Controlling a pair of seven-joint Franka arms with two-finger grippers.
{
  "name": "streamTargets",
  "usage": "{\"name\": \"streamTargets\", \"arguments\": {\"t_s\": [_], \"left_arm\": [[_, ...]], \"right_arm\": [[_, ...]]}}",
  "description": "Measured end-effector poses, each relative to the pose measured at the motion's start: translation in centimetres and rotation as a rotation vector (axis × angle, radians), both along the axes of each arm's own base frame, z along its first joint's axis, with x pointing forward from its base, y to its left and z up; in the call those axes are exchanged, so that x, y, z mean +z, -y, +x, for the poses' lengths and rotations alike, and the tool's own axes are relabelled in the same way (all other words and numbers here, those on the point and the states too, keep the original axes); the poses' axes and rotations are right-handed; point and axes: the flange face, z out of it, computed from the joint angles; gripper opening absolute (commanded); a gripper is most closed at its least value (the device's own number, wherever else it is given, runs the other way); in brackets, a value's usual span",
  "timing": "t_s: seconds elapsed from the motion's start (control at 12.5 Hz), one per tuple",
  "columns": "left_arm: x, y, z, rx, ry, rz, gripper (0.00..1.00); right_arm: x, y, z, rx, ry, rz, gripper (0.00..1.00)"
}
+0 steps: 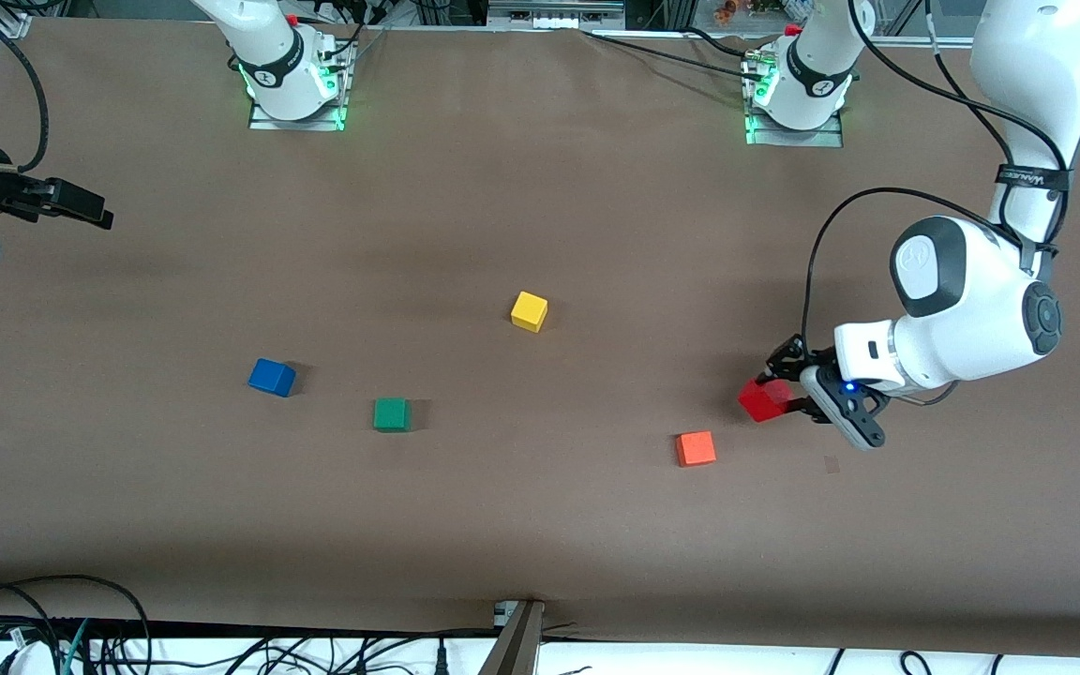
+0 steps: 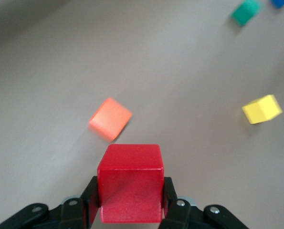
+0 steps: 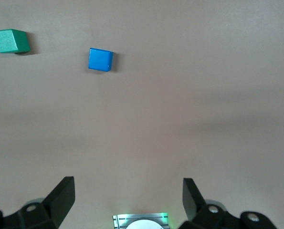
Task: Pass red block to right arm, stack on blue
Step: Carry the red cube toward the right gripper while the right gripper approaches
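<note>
Front view, nearest first: the orange-red cube [image 1: 695, 448] rests on the worktop [image 1: 540, 525] toward the left arm's end. Just beside and above it, the left gripper [image 1: 777, 391] has its jaws clamped on the red block [image 1: 763, 400]; the block appears raised off the worktop. The left wrist view confirms the hold: the red block [image 2: 130, 182] sits squarely between the two fingers [image 2: 173, 210].

Farther along lie the green cube [image 1: 391, 413], the blue cube [image 1: 272, 377] and the yellow cube [image 1: 529, 310], all well apart.

The right gripper [image 1: 81, 206] waits over the right arm's end of the worktop with its jaws spread wide and nothing between them.

Step in hand: carry to the handover.
- Keep the clamp firm throughout.
- Present the block with two free faces exposed to the right jaws.
- Meet above bare worktop, clear of the yellow cube.
- Release only once the right jaws have closed.
</note>
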Motion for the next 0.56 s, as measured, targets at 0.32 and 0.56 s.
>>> {"name": "streamTargets", "arguments": {"t_s": [0.32, 0.56], "left_arm": [[-0.1, 5.5, -1.3, -0.233, 0.121, -0.269, 0.00], [0.8, 12.2, -2.8, -0.318, 0.153, -0.425, 0.00]], "right_arm": [[-0.9, -2.1, 0.2, 0.008, -0.030, 0.065, 1.00], [-3.1, -4.0, 1.1, -0.011, -0.070, 0.181, 1.00]]}}
